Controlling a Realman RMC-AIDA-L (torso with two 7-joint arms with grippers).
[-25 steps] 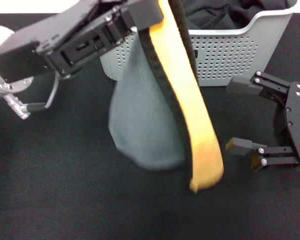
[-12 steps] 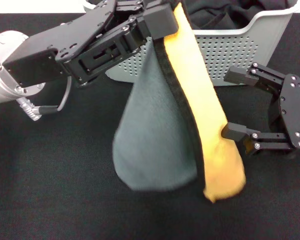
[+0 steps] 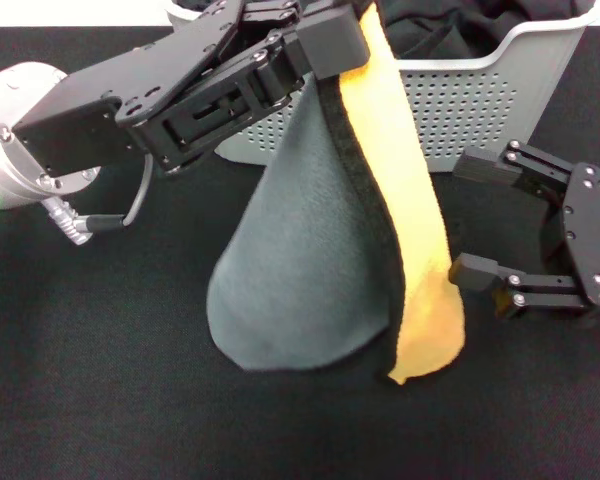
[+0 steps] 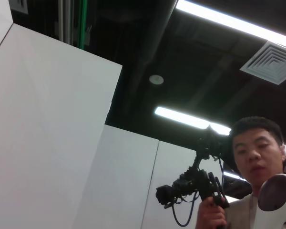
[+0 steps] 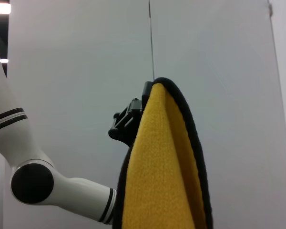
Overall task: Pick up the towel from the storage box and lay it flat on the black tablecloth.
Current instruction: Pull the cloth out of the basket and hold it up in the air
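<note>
With the towel (image 3: 310,270) clamped at 1 top corner in the left gripper (image 3: 335,40), hanging near the storage box (image 3: 480,110) over the black tablecloth (image 3: 100,400), the wide-open, empty right gripper (image 3: 475,220) probably should catch its right edge next.

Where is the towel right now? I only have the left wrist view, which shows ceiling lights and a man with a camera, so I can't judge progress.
Observer: The towel hangs from the left gripper, out of the storage box, above the black tablecloth.
Operator: Is it spread out?
Observer: No, it droops folded, grey face toward the left arm, yellow-orange face toward the right.
Operator: And the right gripper?
Observer: The right gripper is open beside the towel's yellow edge, not holding it.
</note>
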